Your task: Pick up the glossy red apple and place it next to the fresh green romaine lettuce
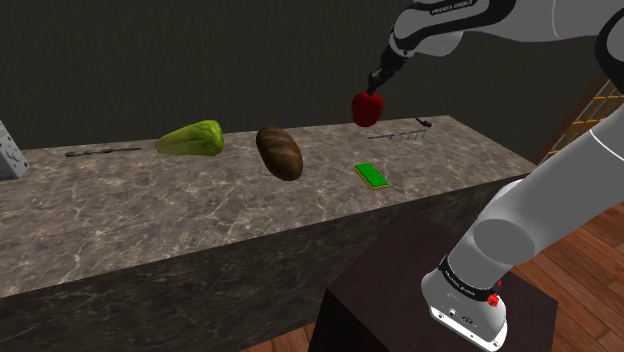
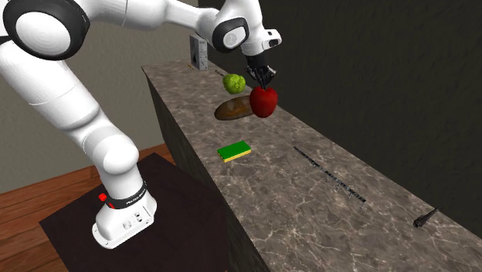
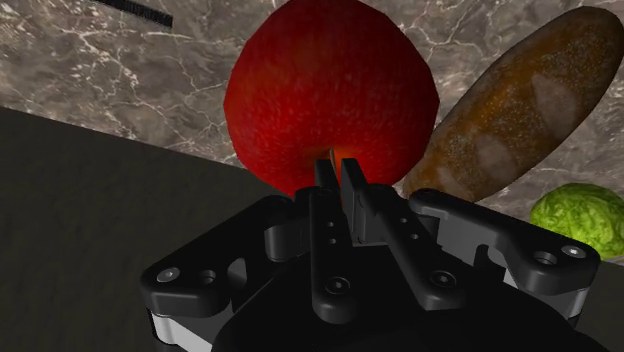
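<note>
A glossy red apple (image 1: 367, 107) hangs in the air above the marble counter (image 1: 200, 220), with my black gripper (image 1: 377, 85) shut on its top. In the second exterior view the apple (image 2: 263, 100) floats just past the brown loaf, gripper (image 2: 263, 79) above it. The wrist view has the fingers (image 3: 327, 195) pinched close together at the apple's (image 3: 330, 90) stem. The green romaine lettuce (image 1: 192, 138) lies on the counter toward the shoulder view's left, beyond the loaf; it appears too as lettuce (image 2: 234, 83) and lettuce (image 3: 578, 218).
A brown bread loaf (image 1: 280, 152) lies between lettuce and apple. A green-and-yellow sponge (image 1: 371, 175) sits near the counter's front edge. Thin dark utensils (image 1: 400, 131) lie along the back wall. A grey grater (image 1: 8, 152) stands at the far left. The dark stand (image 1: 430, 290) is below.
</note>
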You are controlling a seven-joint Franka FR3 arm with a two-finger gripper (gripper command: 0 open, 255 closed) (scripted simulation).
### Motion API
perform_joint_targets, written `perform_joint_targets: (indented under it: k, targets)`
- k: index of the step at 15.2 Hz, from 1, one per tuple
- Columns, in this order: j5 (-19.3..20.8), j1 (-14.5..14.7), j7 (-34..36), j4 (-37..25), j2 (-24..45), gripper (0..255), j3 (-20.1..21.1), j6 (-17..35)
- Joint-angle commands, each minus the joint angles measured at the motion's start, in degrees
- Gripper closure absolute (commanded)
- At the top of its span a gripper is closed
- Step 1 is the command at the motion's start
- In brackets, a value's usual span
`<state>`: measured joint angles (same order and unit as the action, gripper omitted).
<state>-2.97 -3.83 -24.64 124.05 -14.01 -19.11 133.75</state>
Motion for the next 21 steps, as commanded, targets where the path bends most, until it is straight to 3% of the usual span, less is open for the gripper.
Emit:
perform_joint_targets:
  k: [1,7,21]
  targets:
    - [0.16,-0.06,0.13,-1.32,-0.25,255,0.03,-1.57]
    - [0.57,-0.09,0.76,-5.2,-0.72,255,0.3,-5.88]
    - [5.24,5.88,21.56,-11.29,6.11,255,12.74,-4.95]
